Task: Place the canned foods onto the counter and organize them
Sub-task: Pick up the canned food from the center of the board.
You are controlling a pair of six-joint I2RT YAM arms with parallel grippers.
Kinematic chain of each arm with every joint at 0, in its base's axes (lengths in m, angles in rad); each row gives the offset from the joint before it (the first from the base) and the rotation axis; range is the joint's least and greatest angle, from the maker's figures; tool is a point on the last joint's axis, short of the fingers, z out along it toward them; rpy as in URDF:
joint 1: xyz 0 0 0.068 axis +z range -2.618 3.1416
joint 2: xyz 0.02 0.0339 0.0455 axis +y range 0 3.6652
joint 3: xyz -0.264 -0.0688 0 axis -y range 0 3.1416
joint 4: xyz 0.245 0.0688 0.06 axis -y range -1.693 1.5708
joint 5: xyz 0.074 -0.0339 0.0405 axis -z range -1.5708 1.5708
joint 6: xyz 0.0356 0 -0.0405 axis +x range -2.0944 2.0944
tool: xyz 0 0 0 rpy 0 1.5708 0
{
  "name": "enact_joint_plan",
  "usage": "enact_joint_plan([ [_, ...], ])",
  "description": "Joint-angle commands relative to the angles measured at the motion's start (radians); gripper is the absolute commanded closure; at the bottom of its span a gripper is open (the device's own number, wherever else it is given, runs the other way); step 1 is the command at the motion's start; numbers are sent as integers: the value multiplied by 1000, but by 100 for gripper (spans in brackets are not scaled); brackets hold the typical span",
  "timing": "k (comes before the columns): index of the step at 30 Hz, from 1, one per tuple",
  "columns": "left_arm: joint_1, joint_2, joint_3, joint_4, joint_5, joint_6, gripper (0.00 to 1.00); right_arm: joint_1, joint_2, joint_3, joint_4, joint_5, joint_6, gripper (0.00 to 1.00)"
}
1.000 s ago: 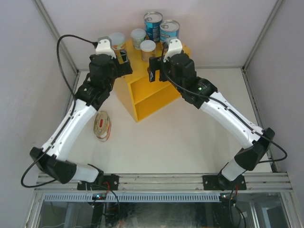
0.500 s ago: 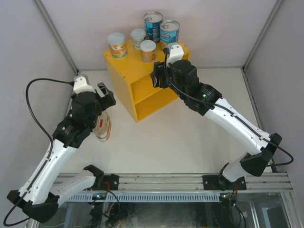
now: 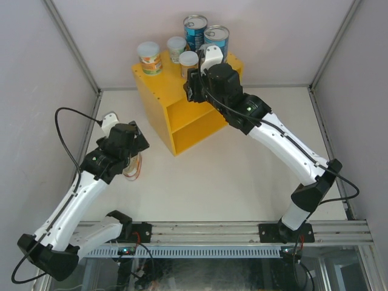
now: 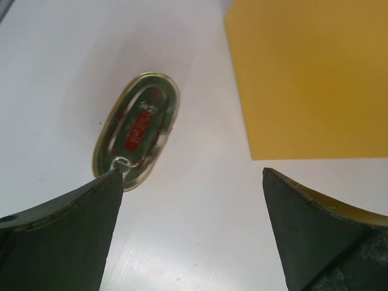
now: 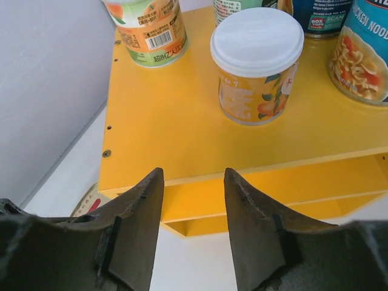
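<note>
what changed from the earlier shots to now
The left claw drew back from the counter, leaving a small can on its left corner, and swung down over the oval tin on the table, open. The right claw shifted slightly along the counter's front and narrowed, empty, facing the white-lidded can. The blue-labelled cans and oval tin stayed put.

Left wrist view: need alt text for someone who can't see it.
A flat oval tin with a red label lies on the white table, just beyond the left gripper, whose fingers stand wide open and empty. The tin's near end sits close to the fingertip on the picture's left. The yellow counter fills the upper right, apart from the tin.
</note>
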Motion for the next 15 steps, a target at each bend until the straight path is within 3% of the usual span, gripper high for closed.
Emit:
enact_joint_plan([
  [1,67,-18,-42,-4,15,-36,0,-14,35,67,6,-30,13,56],
  [8,204,-12,-101,5,124,-29,0,-33,125,148,13,-69,30,59],
  [15,251,29,-131,44,139,57,0,-52,212,238,4,-97,36,59],
])
